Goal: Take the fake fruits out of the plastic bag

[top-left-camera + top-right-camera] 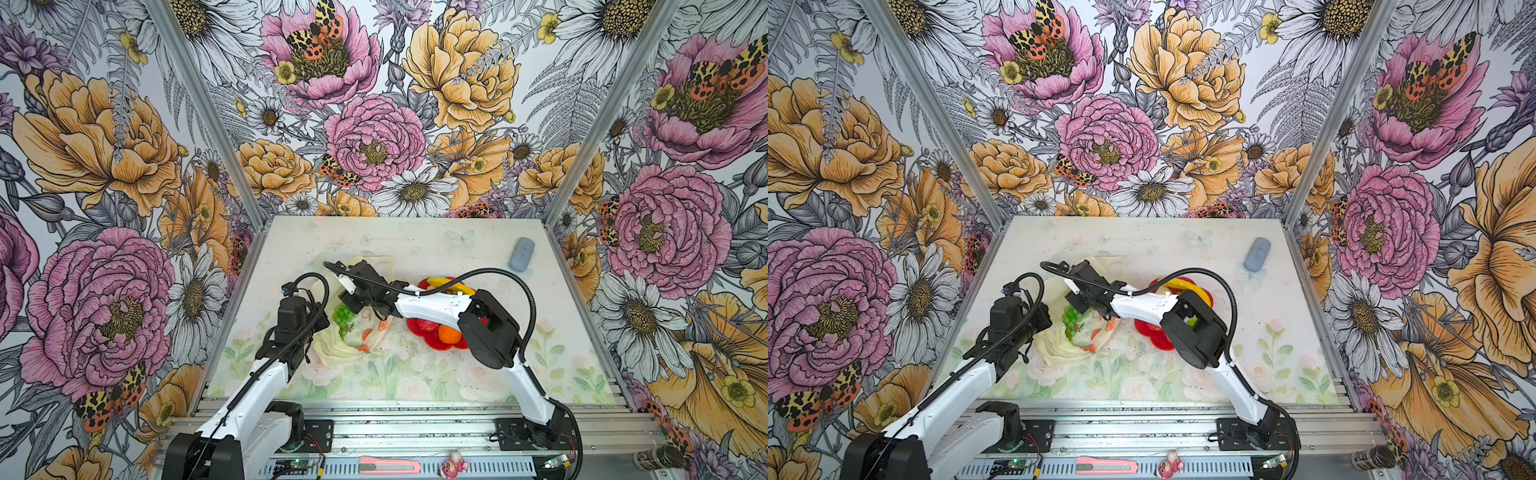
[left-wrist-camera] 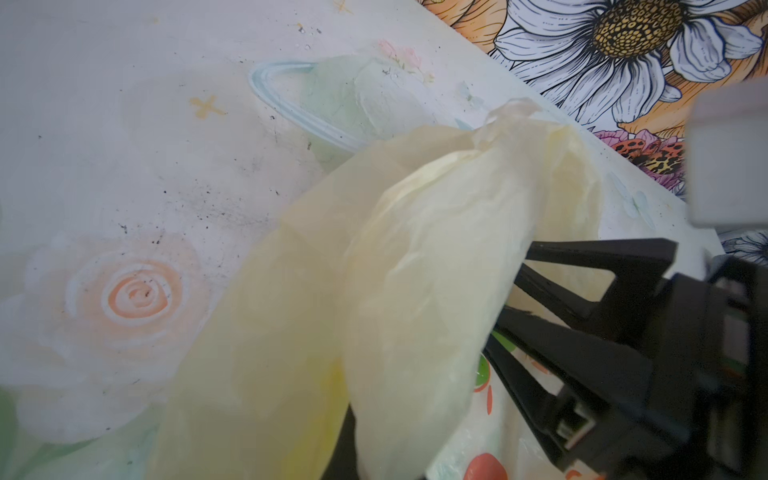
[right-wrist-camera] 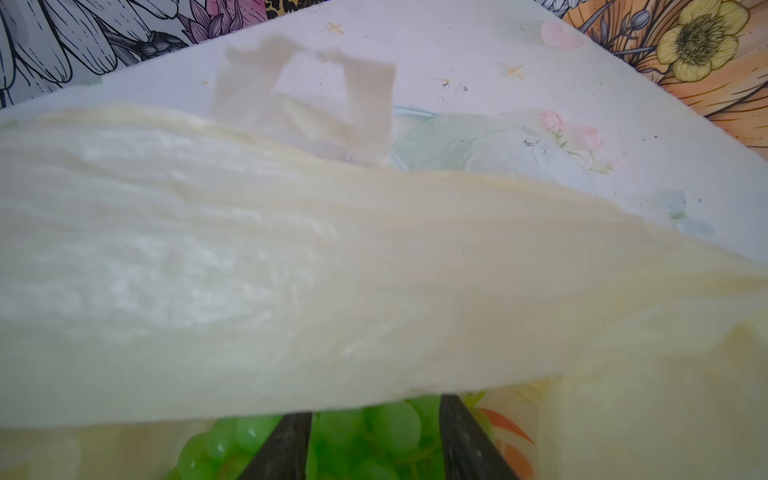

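plastic bag [image 1: 332, 355] lies crumpled on the table mat [image 1: 415, 374], right under both sets of fingers, operator. your left gripper [image 1: 322, 323] is pressed together on the bag's cream film. its own fingers are buried in the folds in the left wrist view, and the film stands raised from that pinch. your right gripper [image 3: 374, 415] reaches in under the film with its fingers [image 3: 286, 449] spread. the green grape bunch [image 3: 390, 428] sits between and beneath them, and you can't tell whether the pads press on it. a taut sheet of film crosses just ahead of those fingertips. behind the right fingers, back along the forearm, the red plate [image 1: 414, 331] carries a banana [image 1: 440, 282], an orange [image 1: 449, 333] and other pieces. the mat is pale, printed with washed-out roses and leaves, and dark specks pepper it near the bag. well beyond both sets of fingers, a blue-grey bar [image 1: 521, 251] sits alone by the far corner. loud flower-print walls [image 1: 374, 137] close three sides.
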